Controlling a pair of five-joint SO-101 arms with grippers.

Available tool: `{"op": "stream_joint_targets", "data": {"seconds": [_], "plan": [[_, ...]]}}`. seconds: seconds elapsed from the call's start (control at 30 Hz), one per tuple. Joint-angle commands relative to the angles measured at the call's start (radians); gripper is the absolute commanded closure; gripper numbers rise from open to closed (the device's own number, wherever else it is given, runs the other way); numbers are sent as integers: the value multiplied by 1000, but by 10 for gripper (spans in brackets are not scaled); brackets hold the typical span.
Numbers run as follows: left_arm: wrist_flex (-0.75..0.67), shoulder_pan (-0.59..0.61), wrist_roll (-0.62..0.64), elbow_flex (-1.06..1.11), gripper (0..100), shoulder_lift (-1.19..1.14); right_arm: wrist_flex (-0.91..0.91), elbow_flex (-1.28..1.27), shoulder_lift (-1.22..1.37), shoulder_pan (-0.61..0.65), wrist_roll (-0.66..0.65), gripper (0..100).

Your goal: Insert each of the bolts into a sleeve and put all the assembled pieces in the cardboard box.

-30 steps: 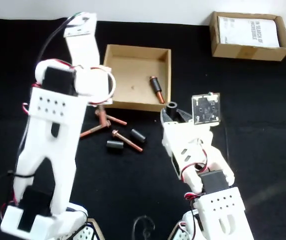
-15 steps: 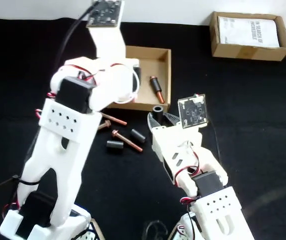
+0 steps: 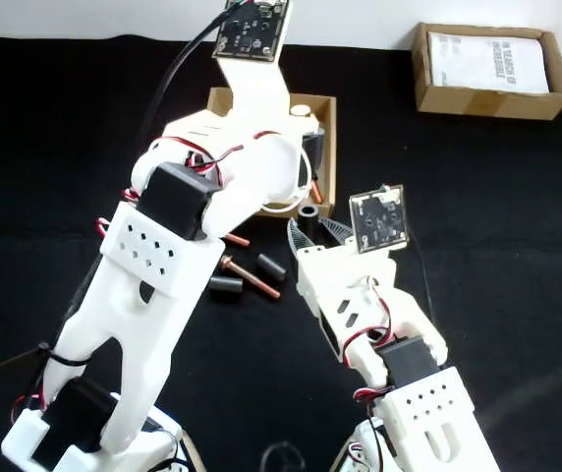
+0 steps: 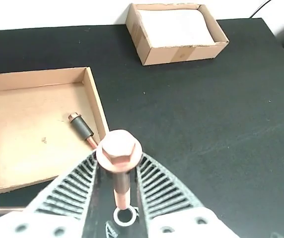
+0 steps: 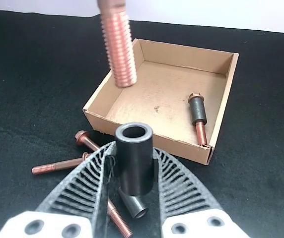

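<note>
While your left gripper (image 4: 118, 171) is clamped on a copper bolt (image 4: 119, 150), the bolt's threaded end hangs above the black sleeve (image 5: 133, 158) without touching it. Your right gripper (image 5: 133, 148) is closed on that sleeve, bore upward, just beside the cardboard box (image 5: 220, 116).

- In the box: one assembled piece (image 5: 197, 115), lying near a wall.
- On the black table (image 3: 517, 246) near the box: three loose bolts (image 3: 252, 277), a loose sleeve (image 3: 272, 265) and a second loose sleeve (image 3: 226, 288).
- Far corner: a second box (image 3: 487, 103) holding paper.
</note>
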State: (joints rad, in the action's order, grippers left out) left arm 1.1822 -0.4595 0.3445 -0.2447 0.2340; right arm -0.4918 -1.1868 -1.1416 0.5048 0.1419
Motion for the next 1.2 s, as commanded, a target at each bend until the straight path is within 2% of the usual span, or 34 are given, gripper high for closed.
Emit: {"op": "stream_joint_targets", "data": {"seconds": [0.0, 0.3, 0.43, 0.63, 1.17], "plan": [[-32, -8, -5, 36, 992, 41, 24, 68, -27, 8, 5, 991], [-35, -8, 2, 185, 992, 45, 51, 64, -22, 8, 5, 991], [-38, -8, 3, 179, 992, 44, 51, 64, -21, 8, 5, 991], [-140, -8, 3, 176, 992, 51, 51, 62, -21, 8, 5, 991], [-133, -84, 3, 160, 992, 124, 53, 39, -19, 8, 5, 991]]}}
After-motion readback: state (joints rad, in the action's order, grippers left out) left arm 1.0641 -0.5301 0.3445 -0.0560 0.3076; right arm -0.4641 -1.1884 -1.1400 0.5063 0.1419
